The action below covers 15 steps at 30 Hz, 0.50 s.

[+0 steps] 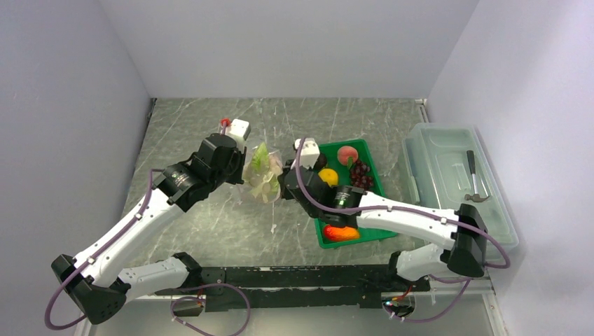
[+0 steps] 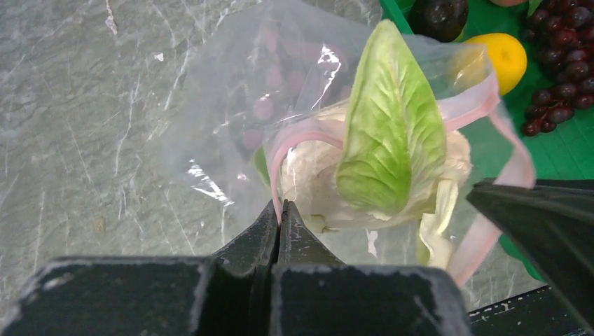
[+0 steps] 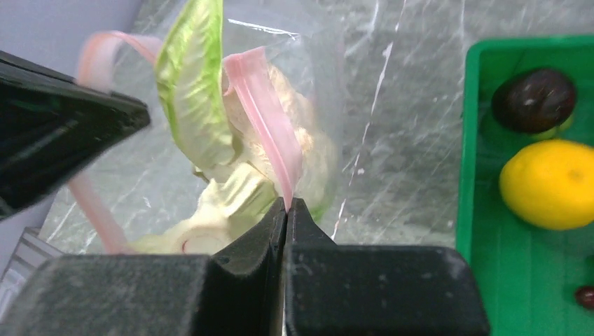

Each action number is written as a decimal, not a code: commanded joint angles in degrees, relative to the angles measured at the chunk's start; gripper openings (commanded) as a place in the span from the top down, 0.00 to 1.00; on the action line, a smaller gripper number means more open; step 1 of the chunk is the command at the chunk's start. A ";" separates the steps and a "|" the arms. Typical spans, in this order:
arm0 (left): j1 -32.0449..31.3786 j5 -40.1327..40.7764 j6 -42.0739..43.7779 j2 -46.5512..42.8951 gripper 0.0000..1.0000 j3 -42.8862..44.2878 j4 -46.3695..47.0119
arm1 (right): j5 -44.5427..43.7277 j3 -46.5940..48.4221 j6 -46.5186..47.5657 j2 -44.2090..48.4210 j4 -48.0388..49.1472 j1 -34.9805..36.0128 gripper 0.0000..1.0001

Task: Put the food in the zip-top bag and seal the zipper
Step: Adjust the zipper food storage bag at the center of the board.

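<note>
- Left tool (image 2: 279, 210) was pressed together, pinching the pink zipper (image 2: 302, 134) at one side of the bag mouth.
- Right tool (image 3: 287, 207) was also pressed together, pinching the zipper at the opposite side.
- Zip-top bag (image 2: 224, 119) was held between both tools over the bench (image 1: 210, 224), just left of the green tray (image 1: 370, 148).
- Cauliflower (image 2: 389, 133) sat in the bag mouth, leaf tip above the zipper. It was probably only part-way in; the crinkled plastic made that hard to read.
- Lemon (image 3: 550, 183), grapes (image 1: 361, 173), dark round fruit (image 3: 534, 99) and red-orange fruit (image 1: 341, 233) lay in the tray, right of the right tool.
</note>
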<state>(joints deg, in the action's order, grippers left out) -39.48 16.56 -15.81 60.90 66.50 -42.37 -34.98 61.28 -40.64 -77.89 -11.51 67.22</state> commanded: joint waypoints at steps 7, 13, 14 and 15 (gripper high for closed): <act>0.14 -0.45 -0.44 3.76 1.00 20.47 -7.58 | -4.94 20.86 15.54 3.61 -10.66 0.10 1.00; 0.17 1.60 0.08 4.39 0.99 31.41 -12.25 | -4.58 24.58 17.21 3.42 -13.35 0.01 1.00; 0.18 2.31 0.30 3.84 0.98 29.67 -10.74 | -5.31 24.30 17.33 2.35 -13.58 -0.11 1.00; 0.18 3.38 0.87 3.60 0.99 27.08 -9.89 | -6.03 24.44 17.14 0.95 -14.49 -0.48 1.00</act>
<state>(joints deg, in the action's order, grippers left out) -39.44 16.82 -15.92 65.71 95.90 -51.59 -37.98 84.53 -26.02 -74.85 -22.74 67.22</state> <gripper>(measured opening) 0.014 0.018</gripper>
